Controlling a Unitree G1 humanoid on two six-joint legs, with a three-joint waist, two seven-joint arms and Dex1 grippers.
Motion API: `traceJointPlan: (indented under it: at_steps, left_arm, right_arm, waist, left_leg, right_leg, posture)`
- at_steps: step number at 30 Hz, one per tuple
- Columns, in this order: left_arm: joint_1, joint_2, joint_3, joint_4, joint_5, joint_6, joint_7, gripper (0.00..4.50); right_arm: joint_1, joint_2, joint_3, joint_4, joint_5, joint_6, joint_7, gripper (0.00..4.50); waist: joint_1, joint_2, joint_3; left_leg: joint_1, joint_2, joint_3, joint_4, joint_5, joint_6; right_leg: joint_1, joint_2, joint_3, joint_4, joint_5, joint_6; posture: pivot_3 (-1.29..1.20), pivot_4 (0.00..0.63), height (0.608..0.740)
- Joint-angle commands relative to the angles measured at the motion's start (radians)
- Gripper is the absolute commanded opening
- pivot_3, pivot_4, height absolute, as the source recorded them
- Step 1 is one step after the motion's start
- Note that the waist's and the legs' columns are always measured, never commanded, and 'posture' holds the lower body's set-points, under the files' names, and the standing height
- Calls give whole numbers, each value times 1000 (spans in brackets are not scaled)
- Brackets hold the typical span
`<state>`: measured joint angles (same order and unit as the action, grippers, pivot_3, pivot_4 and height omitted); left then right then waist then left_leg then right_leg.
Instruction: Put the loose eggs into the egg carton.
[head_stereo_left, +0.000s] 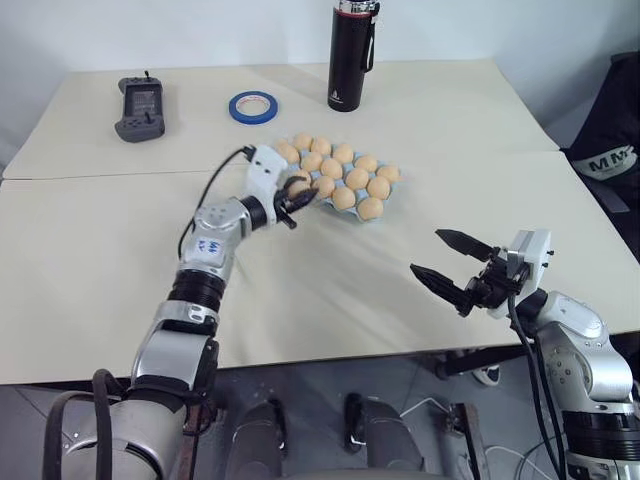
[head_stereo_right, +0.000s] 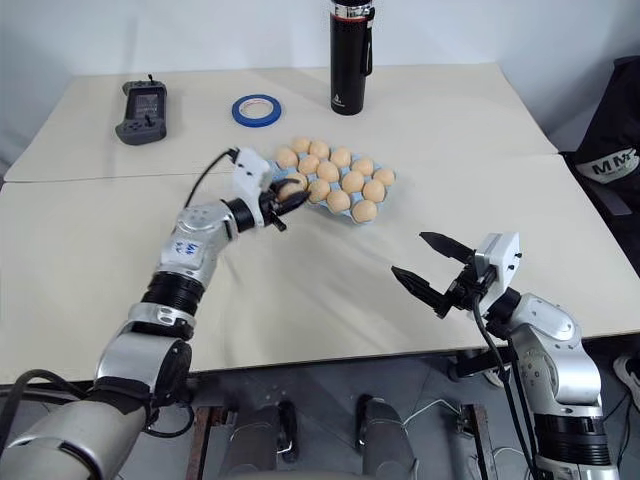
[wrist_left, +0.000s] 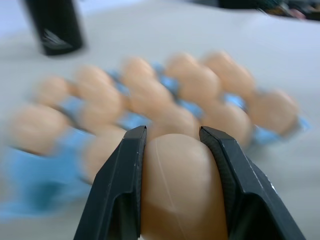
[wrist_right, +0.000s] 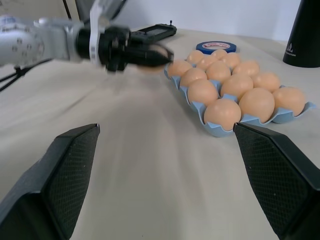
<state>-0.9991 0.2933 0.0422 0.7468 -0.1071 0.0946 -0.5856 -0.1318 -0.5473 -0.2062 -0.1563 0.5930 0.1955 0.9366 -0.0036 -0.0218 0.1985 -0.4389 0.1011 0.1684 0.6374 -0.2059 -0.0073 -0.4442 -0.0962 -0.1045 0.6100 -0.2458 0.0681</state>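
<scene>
We see a broad cream-coloured matte tabletop (head_stereo_left: 330, 285) made of two slabs that meet along a straight seam running side to side. Behind it rises a plain white wall (head_stereo_left: 200, 30), evenly lit, with soft shadows on the surface. Beyond the right edge hangs a black fabric item with white lettering (head_stereo_left: 612, 160). Below the near edge, a grey floor (head_stereo_left: 430, 400) carries loose cables and dark metal table feet.
</scene>
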Motion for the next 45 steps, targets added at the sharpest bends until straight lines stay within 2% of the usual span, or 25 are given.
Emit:
traceJointPlan:
  at_steps: [1,11,21,27,28,31,45]
  left_arm:
    - [-90,27,34,96,6,-48,51,1369]
    - [-247,9,56,468,41,-169,153,1369]
    - [-288,2,77,538,56,-201,204,1369]
    - [-291,1,80,551,67,-201,220,3277]
    - [-291,0,81,553,68,-201,220,3701]
    - [-291,-2,81,554,71,-203,217,4490]
    - [-275,8,77,545,89,-209,200,4490]
  right_arm:
    - [-11,-6,-15,-25,5,-9,-4,4500]
    - [-5,-7,-20,-29,4,-12,-11,4500]
    - [22,-14,-32,-47,11,-9,-16,4500]
    - [26,-18,-33,-50,12,-6,-15,4500]
    - [24,-18,-33,-50,12,-6,-15,4500]
    - [24,-20,-32,-51,11,-5,-13,4500]
    - [18,-34,-24,-47,14,3,-6,4500]
  waist:
    - [0,0,0]
    - [1,0,0]
    - [-1,-1,0]
    - [0,-1,0]
    - [0,-1,0]
    - [0,-1,0]
    - [0,-1,0]
  left_leg:
    - [0,0,0,0,0,0]
    - [-1,-1,0,0,0,1]
    - [-1,-1,0,0,0,1]
    - [-1,-1,0,0,0,1]
    - [-1,-1,0,0,0,1]
    - [-1,-1,0,0,0,1]
    - [-1,-1,0,0,0,1]
  right_leg:
    - [0,0,0,0,0,0]
    - [0,0,0,0,0,0]
    - [0,0,0,0,0,0]
    - [0,0,0,0,0,0]
    - [0,0,0,0,0,0]
    - [0,0,0,0,0,0]
    - [0,0,0,0,0,0]
  posture:
    - [0,150,740]
    - [0,150,740]
    - [0,150,740]
    - [0,150,740]
    - [0,150,740]
    - [0,150,740]
    - [0,150,740]
